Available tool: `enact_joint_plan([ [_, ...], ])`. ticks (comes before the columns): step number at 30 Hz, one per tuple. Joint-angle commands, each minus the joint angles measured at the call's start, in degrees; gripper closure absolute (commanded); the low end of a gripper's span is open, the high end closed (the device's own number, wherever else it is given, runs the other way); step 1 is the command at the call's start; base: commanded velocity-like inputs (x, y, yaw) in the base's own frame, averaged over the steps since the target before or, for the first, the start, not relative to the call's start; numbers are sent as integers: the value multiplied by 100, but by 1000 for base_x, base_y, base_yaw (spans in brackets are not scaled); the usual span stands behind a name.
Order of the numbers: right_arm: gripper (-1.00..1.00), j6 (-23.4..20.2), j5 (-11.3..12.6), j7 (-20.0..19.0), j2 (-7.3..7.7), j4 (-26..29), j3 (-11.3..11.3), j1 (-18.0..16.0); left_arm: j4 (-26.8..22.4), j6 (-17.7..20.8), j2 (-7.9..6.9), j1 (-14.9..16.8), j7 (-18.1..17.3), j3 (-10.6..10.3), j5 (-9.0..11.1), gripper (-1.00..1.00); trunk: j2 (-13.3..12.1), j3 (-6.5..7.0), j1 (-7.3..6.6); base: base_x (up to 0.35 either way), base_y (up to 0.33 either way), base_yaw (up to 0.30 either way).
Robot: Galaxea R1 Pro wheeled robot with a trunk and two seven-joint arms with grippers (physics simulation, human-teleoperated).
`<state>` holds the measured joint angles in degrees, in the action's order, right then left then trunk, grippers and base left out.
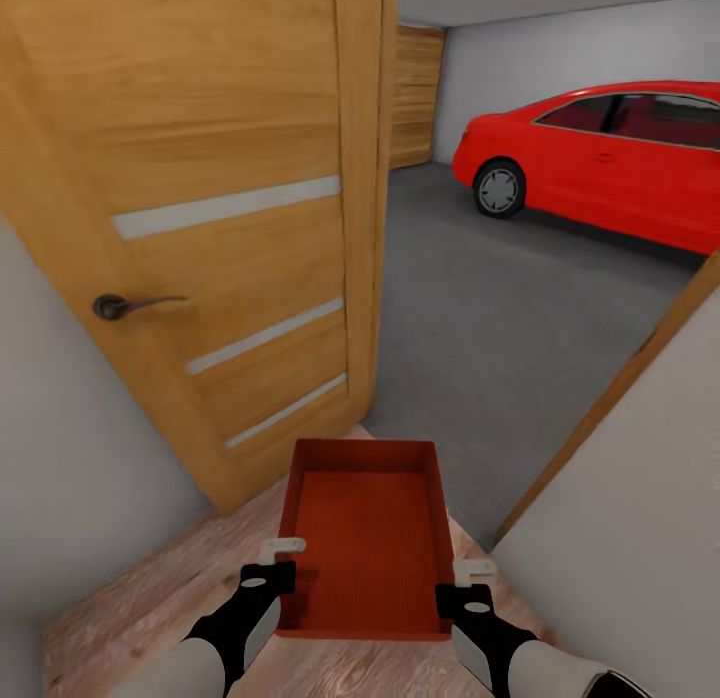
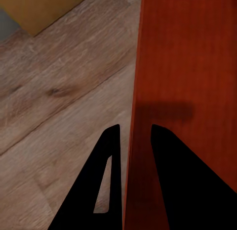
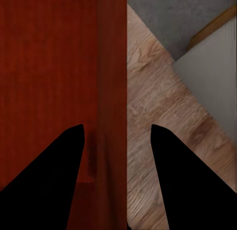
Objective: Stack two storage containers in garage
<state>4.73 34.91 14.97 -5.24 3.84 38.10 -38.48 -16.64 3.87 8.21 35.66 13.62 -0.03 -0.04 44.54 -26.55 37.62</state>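
Head view: you hold one orange-red storage container point(image 1: 365, 538) level in front of the trunk, above the light wood-plank floor point(image 1: 150, 598) at the garage doorway. Its open top faces up and its ribbed bottom is bare. Your left hand point(image 1: 283, 558) pinches the container's left wall near the near corner; the left wrist view shows one finger point(image 2: 106, 180) outside the wall and one inside, pressed on it. Your right hand point(image 1: 462, 576) straddles the right wall near its near corner; in the right wrist view the fingers point(image 3: 54, 175) sit on either side of the wall with a gap at the outer one, so you cannot tell whether it grips. The orange wooden door point(image 1: 200, 208) stands open on the left. Beyond lie the grey concrete floor point(image 1: 480, 308) and a red car point(image 1: 600, 158).
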Motion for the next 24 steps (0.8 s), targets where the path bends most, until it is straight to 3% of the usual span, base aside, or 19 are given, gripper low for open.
enact_joint_plan([
  [1, 100, 19, 95, 6, 3, -199, -13, -2, -278, 44, -4, 2, 35, 135, -86, 100, 4, -6, 3, 246, 86, -250],
  [24, 100, 19, 95, 6, 5, -199, -13, -2, -278, 44, -4, 2, 35, 135, -87, 100, 4, -6, 3, 277, 202, -250],
])
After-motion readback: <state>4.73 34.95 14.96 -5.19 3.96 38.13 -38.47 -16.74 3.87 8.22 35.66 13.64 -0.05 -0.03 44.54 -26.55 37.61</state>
